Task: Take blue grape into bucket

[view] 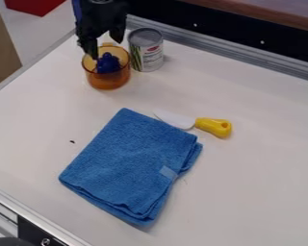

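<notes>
One blue grape bunch (108,63) sits inside the orange bucket (108,81); at the bucket's rim, the gripper (105,47) hangs with its fingers well spread, seemingly holding nothing. Release looks done, so the next move is lifting clear of the bucket.

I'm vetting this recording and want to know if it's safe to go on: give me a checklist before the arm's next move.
1. Blue grapes inside the orange bucket: ok.
2. Gripper jaws spread apart: ok.
3. Both jaws clear of the bucket's rim: cannot tell; one overlaps it in view.
4. Grapes resting on the bucket's bottom: cannot tell.
5. Tin can upright beside the bucket: ok.
6. Blue cloth and yellow-handled knife away from the bucket: ok.
</notes>
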Robot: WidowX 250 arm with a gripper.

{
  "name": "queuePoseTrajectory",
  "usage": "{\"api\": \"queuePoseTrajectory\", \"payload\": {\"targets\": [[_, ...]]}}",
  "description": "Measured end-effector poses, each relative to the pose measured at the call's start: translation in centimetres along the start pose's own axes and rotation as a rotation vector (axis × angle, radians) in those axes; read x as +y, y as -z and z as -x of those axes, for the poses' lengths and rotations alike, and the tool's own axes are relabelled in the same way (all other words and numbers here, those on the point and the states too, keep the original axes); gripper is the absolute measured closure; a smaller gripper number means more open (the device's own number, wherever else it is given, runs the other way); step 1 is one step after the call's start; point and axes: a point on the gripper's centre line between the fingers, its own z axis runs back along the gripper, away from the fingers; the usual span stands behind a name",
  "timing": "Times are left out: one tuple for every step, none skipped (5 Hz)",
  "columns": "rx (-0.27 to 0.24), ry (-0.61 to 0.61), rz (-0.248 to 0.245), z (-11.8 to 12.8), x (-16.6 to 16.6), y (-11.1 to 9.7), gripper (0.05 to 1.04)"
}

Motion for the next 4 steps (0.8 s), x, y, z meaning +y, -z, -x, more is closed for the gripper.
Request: {"api": "queuePoseTrajectory", "payload": {"targets": [[-0.008, 0.087, 0.016, 2.2, 0.8, -0.7, 0.085], [0.019, 0.181, 0.043, 4.6, 1.6, -1.7, 0.085], [0.070, 0.318, 0.017, 8.3, 2.1, -2.2, 0.085], [0.103, 0.435, 0.038, 12.7, 2.4, -2.7, 0.085]]}}
